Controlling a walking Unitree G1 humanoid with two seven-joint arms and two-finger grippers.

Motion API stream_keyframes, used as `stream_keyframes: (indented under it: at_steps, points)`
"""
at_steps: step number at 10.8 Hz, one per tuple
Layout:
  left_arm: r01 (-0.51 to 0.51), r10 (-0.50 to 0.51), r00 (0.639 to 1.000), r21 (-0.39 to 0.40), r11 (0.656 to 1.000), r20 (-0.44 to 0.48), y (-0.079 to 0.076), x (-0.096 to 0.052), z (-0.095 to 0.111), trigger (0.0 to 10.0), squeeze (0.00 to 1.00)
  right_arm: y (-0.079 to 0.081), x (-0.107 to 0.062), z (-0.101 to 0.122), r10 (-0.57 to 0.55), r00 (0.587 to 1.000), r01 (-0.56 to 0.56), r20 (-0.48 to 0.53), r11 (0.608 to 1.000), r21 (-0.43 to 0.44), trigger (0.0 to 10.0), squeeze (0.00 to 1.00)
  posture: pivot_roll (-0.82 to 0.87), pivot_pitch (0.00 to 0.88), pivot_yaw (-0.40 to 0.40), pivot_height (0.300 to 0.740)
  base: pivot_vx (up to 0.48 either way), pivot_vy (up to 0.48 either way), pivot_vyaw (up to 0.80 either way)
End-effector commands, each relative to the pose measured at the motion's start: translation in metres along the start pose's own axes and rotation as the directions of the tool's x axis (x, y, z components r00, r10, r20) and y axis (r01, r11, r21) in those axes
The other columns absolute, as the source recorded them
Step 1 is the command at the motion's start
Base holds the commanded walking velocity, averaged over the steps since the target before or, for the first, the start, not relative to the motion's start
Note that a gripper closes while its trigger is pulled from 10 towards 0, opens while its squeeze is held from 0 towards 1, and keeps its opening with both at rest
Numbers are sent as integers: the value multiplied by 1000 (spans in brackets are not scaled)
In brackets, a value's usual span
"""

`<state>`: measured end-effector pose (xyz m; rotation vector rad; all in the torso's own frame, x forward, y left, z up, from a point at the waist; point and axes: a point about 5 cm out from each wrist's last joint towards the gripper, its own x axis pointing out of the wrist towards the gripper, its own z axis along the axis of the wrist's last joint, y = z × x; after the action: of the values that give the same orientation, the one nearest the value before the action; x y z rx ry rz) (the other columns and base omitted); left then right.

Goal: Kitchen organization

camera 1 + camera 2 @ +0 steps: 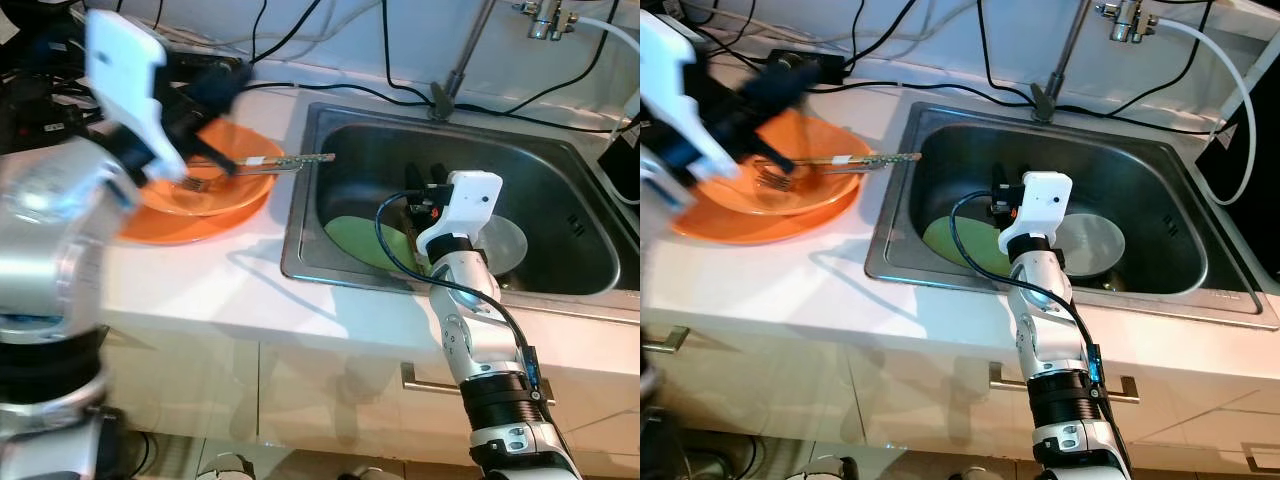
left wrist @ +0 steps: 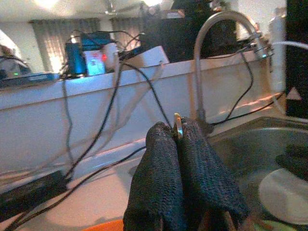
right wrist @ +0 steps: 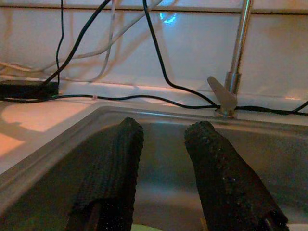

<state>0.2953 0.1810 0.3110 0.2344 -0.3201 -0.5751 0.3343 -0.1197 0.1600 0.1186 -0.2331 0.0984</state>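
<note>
An orange bowl (image 1: 215, 195) sits on an orange plate (image 1: 165, 228) on the white counter, left of the sink (image 1: 297, 215). A fork (image 1: 262, 165) lies in the bowl, its handle reaching over the sink's edge. My left gripper (image 1: 222, 83), blurred, hovers above the bowl's far side. In the left wrist view its fingers (image 2: 159, 163) are shut on a thin metal piece (image 2: 177, 126). My right gripper (image 1: 420, 197) is above the sink, open and holding nothing, higher than a green plate (image 1: 360, 240) in it. A pale round dish (image 1: 508, 243) lies beside it.
The faucet (image 1: 462, 60) rises behind the sink. Black cables (image 1: 380, 92) trail along the back of the counter, with a black adapter (image 1: 790, 65) behind the bowl. Cabinet fronts with a handle (image 1: 425, 380) are below the counter edge.
</note>
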Motion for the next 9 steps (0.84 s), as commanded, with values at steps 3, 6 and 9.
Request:
stream_keyframes:
  at_steps: [3, 6, 9]
  points:
    - [-7, 7, 999, 1, 1000, 32, 3, 4, 13, 10000, 0, -1, 3, 4, -3, 1000, 3, 18, 1000, 0, 10000, 0, 14, 25, -128, 740, 0, 0, 0]
    - [43, 30, 950, -227, 973, 311, 1, 15, 56, 10000, 0, -2, 3, 3, -5, 1000, 5, 14, 1000, -15, 10000, 0, 14, 22, -126, 740, 0, 0, 0]
    - [111, 108, 897, -456, 883, 429, -14, 34, 64, 10000, 0, -5, 4, 4, -9, 1000, 10, 20, 999, -32, 10000, 0, 6, 26, -129, 740, 0, 0, 0]
